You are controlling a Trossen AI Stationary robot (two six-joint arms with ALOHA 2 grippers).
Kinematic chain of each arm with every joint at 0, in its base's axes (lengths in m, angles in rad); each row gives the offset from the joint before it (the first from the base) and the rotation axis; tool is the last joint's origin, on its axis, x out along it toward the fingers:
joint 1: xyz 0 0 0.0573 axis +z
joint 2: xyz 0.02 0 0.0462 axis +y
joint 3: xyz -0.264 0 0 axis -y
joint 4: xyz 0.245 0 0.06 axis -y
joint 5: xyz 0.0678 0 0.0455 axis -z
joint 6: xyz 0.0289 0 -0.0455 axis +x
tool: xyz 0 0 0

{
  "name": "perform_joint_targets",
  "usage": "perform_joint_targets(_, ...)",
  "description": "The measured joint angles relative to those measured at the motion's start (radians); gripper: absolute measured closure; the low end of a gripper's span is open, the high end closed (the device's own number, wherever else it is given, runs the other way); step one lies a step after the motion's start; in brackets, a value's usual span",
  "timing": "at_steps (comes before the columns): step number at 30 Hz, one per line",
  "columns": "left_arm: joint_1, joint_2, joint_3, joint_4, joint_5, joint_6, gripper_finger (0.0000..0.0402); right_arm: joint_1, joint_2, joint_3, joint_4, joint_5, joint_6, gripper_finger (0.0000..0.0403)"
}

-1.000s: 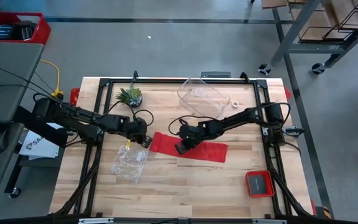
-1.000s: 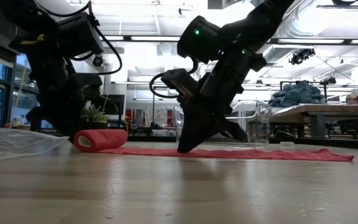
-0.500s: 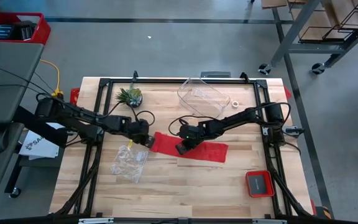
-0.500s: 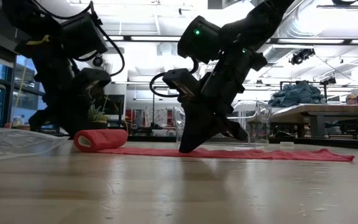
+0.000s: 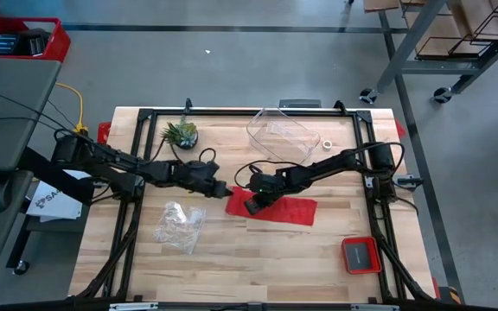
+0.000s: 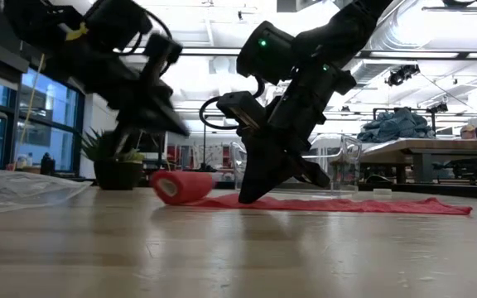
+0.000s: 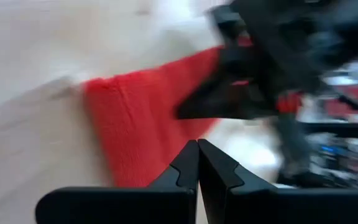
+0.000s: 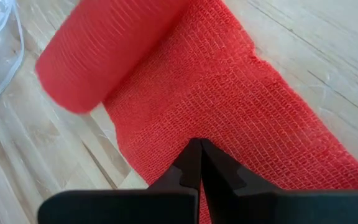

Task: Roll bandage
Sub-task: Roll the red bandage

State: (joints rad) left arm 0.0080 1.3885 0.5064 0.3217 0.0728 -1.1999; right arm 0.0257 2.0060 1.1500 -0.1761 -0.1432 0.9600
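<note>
The red bandage lies on the table, its left end a roll (image 5: 233, 198) (image 6: 180, 186) and the rest a flat strip (image 5: 292, 210) (image 6: 363, 205) running right. My left gripper (image 5: 220, 188) (image 7: 197, 149) is shut at the roll's left side, seemingly just above it in the low view. My right gripper (image 5: 252, 207) (image 8: 198, 149) is shut, its tips down on the flat strip right beside the roll (image 8: 104, 50). My left gripper is shut over the roll's top (image 7: 135, 124), but the blur hides whether it touches it. My right gripper presses its shut fingertips (image 6: 247, 195) down on the flat strip (image 8: 229, 112) just right of the roll, slanting down from the table's right. The strip lies flat on the table under them.
A crumpled clear plastic bag (image 5: 180, 225) lies near the front left. A small potted plant (image 5: 181, 133), a clear plastic bin (image 5: 282, 136) and a small tape ring (image 5: 328, 144) stand at the back. A red square tray (image 5: 361, 255) sits at the front right.
My left gripper has moved toward the table's right, toward my right gripper. The roll has rolled along the strip with it, and the flat part between the roll and my right gripper has grown much shorter.
</note>
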Motion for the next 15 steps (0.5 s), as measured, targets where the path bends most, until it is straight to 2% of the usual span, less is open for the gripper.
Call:
perform_joint_targets(5,0.024,-0.064,0.0,0.015,0.025,0.039,0.0401,0.0,-0.002,0.0,-0.001,-0.001,0.0,0.0403)
perform_joint_targets(11,0.038,-0.155,0.0,-0.186,0.004,0.076,0.0401,-0.004,-0.045,-0.005,-0.06,0.03,0.001,0.0403)
perform_joint_targets(15,0.044,-0.169,-0.001,-0.286,-0.004,0.072,0.0401,-0.008,-0.078,-0.005,-0.116,0.029,0.006,0.0403)
